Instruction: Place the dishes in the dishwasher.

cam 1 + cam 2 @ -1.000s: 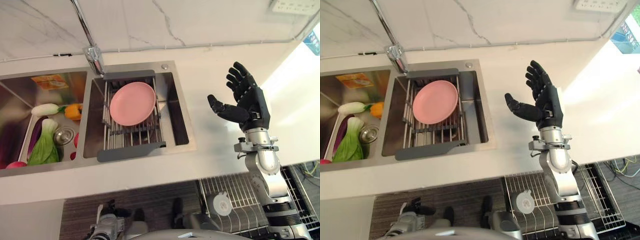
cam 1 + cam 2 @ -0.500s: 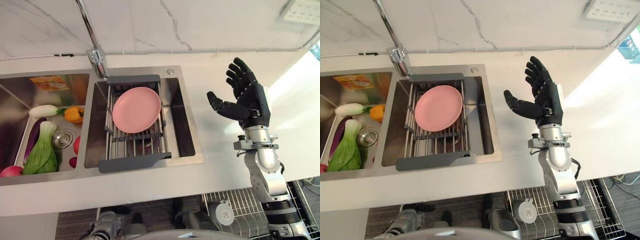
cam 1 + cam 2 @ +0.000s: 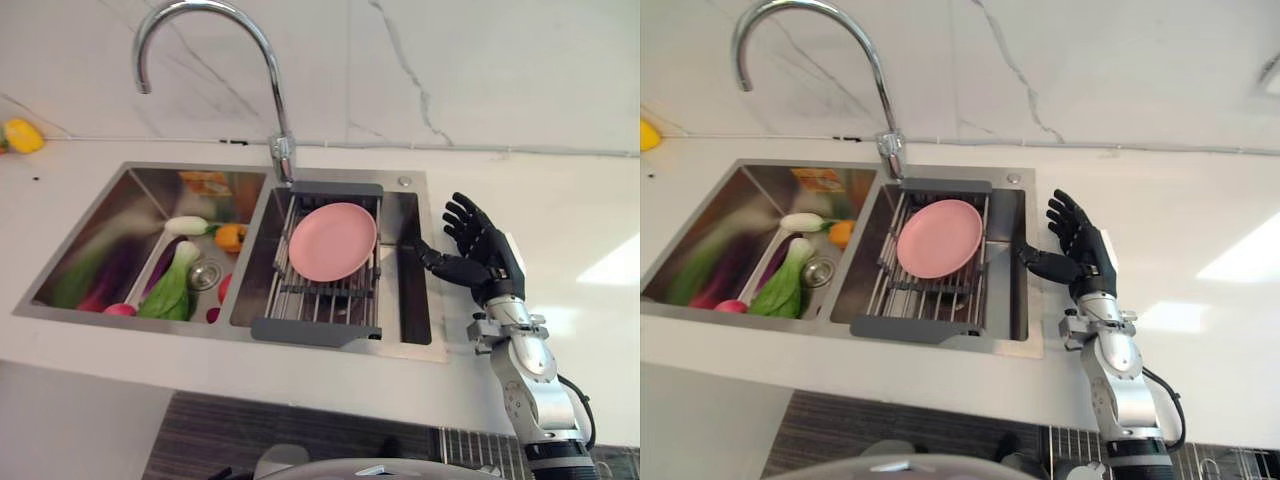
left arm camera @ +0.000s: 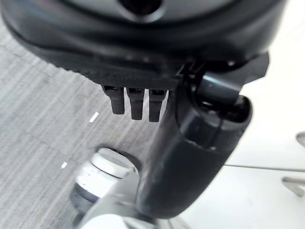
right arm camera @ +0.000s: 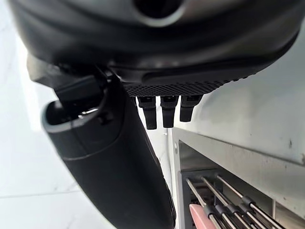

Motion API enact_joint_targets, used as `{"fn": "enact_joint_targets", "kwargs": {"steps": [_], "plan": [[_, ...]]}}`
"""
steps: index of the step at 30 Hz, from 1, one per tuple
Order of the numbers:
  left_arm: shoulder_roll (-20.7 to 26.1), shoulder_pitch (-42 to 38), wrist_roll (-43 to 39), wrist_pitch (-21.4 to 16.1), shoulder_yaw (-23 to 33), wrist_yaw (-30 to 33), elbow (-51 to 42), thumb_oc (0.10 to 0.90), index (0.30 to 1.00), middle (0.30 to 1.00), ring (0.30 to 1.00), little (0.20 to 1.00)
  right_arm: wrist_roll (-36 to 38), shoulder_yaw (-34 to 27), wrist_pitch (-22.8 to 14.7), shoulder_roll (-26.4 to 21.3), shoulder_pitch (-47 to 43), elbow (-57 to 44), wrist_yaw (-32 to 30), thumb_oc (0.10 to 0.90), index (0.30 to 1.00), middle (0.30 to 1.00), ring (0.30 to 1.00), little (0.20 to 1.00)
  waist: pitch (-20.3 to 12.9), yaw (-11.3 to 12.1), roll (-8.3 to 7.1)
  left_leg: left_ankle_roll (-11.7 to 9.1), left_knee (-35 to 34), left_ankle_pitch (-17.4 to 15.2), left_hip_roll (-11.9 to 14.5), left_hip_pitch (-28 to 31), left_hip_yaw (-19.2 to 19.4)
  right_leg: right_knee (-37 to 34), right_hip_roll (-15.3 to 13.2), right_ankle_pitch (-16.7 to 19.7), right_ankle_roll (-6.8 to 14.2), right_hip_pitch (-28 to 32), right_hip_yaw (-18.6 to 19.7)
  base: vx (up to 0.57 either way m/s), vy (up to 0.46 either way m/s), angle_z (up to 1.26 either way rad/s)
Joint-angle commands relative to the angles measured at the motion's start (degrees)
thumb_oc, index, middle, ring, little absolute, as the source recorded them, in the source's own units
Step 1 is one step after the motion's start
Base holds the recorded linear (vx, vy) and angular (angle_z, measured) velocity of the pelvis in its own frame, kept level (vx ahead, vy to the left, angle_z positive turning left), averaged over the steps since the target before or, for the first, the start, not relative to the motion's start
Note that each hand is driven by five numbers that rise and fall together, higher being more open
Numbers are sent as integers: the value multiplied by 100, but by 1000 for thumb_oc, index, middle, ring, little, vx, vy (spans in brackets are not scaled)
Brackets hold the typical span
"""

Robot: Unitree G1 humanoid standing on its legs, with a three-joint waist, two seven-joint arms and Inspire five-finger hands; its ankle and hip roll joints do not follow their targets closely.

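A pink plate (image 3: 332, 241) lies tilted on a metal drying rack (image 3: 310, 330) that spans the right basin of the steel sink (image 3: 438, 345). My right hand (image 3: 484, 255) hovers open at the sink's right rim, fingers spread, its thumb reaching over the basin toward the rack without touching the plate. In the right wrist view the thumb (image 5: 119, 157) stands out straight, with the rack's bars (image 5: 228, 200) and the plate's pink edge (image 5: 199, 215) past it. My left hand (image 4: 190, 152) hangs low over the grey floor with straight fingers (image 4: 136, 102), holding nothing.
A tall curved faucet (image 3: 275, 120) rises behind the sink's divider. The left basin holds bok choy (image 3: 170, 285), a white radish (image 3: 190, 226), an orange pepper (image 3: 231, 237) and other vegetables. A yellow thing (image 3: 22, 135) sits far left on the white counter (image 3: 560, 220).
The camera has pulled back and swung, so the whole picture shifted. My right hand has come closer to the sink's right rim and stays open. The plate has not moved on the rack.
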Motion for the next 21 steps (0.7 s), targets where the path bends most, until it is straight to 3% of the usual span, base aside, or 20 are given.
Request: {"fn": "enact_joint_targets", "kwargs": {"steps": [1,2,5,7,8,12,13,14,15,16,19,20,21], "plan": [[230,-148,0,-43,-75,69,398,800,900,900,900,900,29,-270,-535,-81,-219,-780,48,800,900,900,900,900,52,67,-334,-105,340,318,-77,-625,-226,124,-716,-492,519,320,-612,-92,92,38],[250,-160,-45,-46,-37,93,390,800,900,900,900,900,-10,-328,-552,-109,-272,-786,-5,800,900,900,900,900,63,23,-356,-164,350,366,132,-702,8,112,-790,-470,555,302,-657,-67,185,21],[223,-149,-69,-66,-26,136,376,800,900,900,900,900,-98,-361,-575,-162,-341,-788,-51,800,900,900,900,900,55,-5,-345,-238,78,455,542,-553,153,124,-937,-378,678,277,-629,2,191,1],[220,-188,161,-96,-156,199,482,800,900,900,900,900,-267,-352,-587,-299,-449,-838,-58,800,900,900,900,900,-7,-53,-274,-323,-184,440,644,-386,-346,165,-1067,-200,848,120,-402,-11,323,-12],[223,-208,220,-91,-178,223,515,800,900,900,900,900,-315,-350,-572,-317,-463,-874,-19,800,900,900,900,900,-53,-107,-257,-314,-329,379,606,-322,-505,189,-1142,-126,895,17,-338,-57,274,-36],[264,-348,356,-72,-295,252,497,800,900,900,900,900,-456,-423,-561,-335,-427,-988,-46,800,900,900,900,900,-116,-290,-218,-266,-648,381,556,-131,-355,217,-1313,55,991,-84,-295,-38,189,-49],[285,-385,396,-62,-330,241,476,800,900,900,900,900,-520,-425,-528,-305,-415,-994,-68,800,900,900,900,900,-125,-296,-246,-207,-693,353,473,-97,-326,245,-1384,112,1020,-126,-236,-35,283,-36],[315,-529,500,-97,-469,212,337,800,900,900,900,900,-820,-403,-511,-307,-429,-1017,-118,800,900,900,900,900,-117,-353,-319,16,-761,239,205,-15,-258,362,-1617,301,1124,-265,-101,-35,283,-36],[315,-529,500,-97,-469,212,337,800,900,900,900,900,-820,-403,-511,-307,-429,-1017,-118,800,900,900,900,900,-117,-353,-319,16,-761,239,205,-15,-258,362,-1617,301,1124,-265,-101,-128,494,-39],[414,-659,715,-131,-592,176,152,800,900,900,900,900,-1685,-390,-472,-429,-532,-1128,-247,800,900,900,900,900,-45,-394,-361,204,-761,135,-7,-16,-31,772,-1769,318,1179,-571,79,-101,274,-36],[468,-663,778,-133,-607,170,129,800,900,900,900,900,-1836,-398,-431,-470,-542,-1164,-228,800,900,900,900,900,-16,-415,-352,227,-761,105,-7,11,-18,882,-1737,286,1172,-593,192,-70,179,-49],[560,-708,866,-141,-645,191,71,800,900,900,900,900,-2329,-403,-461,-652,-655,-1279,-304,800,900,900,900,900,61,-465,-340,312,-761,181,-18,-25,0,1228,-1521,129,1133,-754,601,-88,132,-31],[560,-708,866,-141,-645,191,71,800,900,900,900,900,-2329,-403,-461,-652,-655,-1279,-304,800,900,900,900,900,61,-465,-340,312,-761,181,-18,-25,0,1228,-1521,129,1133,-754,601,-117,198,-41]]}}
